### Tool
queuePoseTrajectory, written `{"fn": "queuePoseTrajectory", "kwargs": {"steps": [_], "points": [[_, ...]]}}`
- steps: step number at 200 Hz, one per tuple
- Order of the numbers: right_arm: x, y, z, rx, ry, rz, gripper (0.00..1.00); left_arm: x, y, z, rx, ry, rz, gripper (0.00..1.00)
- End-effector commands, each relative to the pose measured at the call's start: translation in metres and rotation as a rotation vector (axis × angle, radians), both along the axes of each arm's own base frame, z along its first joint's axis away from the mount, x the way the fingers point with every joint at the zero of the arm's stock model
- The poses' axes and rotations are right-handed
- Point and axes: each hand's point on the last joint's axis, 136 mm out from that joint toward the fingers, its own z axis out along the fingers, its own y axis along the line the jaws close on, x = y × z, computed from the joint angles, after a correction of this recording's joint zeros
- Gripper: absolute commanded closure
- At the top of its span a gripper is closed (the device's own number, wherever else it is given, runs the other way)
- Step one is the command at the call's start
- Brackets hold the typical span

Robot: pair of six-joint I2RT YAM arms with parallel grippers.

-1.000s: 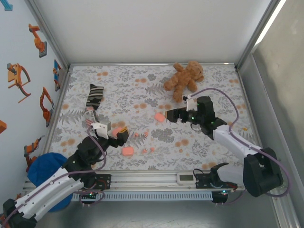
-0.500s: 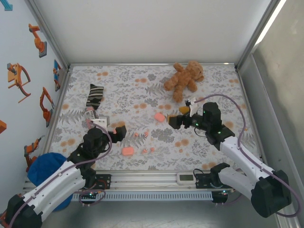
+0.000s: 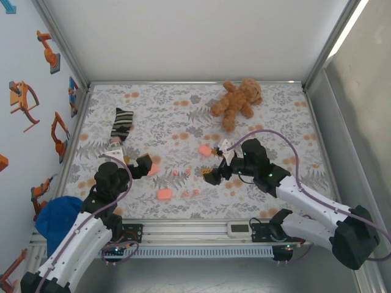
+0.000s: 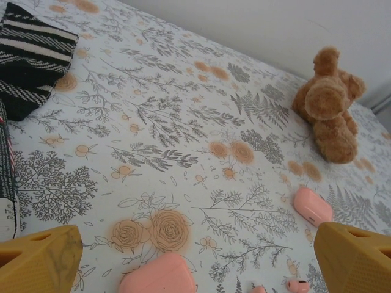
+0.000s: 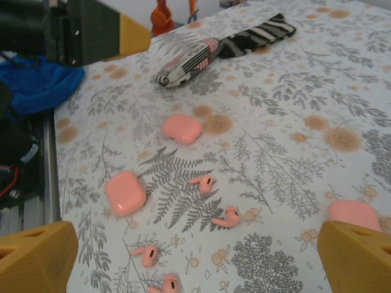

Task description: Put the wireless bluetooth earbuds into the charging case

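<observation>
Left tool [image 3: 145, 165], seen from above, hangs spread beside a pink case [image 3: 153, 169] while the right tool [image 3: 214, 163] gapes near loose earbuds [image 3: 186, 194] on the surface [image 3: 269, 110]; in the left wrist view its yellow fingertips [image 4: 36, 265] stand wide apart over a case, and in the right wrist view they stand apart above four earbuds.

No legible text, label, brand, number or sign on anything in view, except small printed letters on the sock's white patch.

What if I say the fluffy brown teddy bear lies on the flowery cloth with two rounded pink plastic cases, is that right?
Not quite. There are three rounded pink plastic cases, not two; the right wrist view shows all three. The fluffy brown teddy bear does lie on the flowery cloth.
</observation>
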Motion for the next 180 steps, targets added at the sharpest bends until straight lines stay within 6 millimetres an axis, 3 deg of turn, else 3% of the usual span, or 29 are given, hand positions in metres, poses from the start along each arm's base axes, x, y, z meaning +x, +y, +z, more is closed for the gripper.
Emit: {"fn": "queuePoseTrajectory", "kwargs": {"steps": [1,22,89,180], "points": [[-0.004,0.016,0.014,-0.039,-0.126,0.082,0.01,-0.004,-0.003,0.003,-0.047,0.027,-0.036,0.04],[-0.014,0.032,0.008,-0.079,-0.161,0.153,0.01,-0.002,0.001,0.000,-0.044,0.038,-0.020,0.04],[-0.035,0.086,-0.046,-0.299,-0.249,0.319,0.02,-0.001,0.008,-0.013,-0.043,0.073,0.018,0.04],[-0.052,0.141,-0.109,-0.442,-0.200,0.504,0.09,-0.006,0.020,-0.021,-0.026,0.094,0.070,0.04]]}}
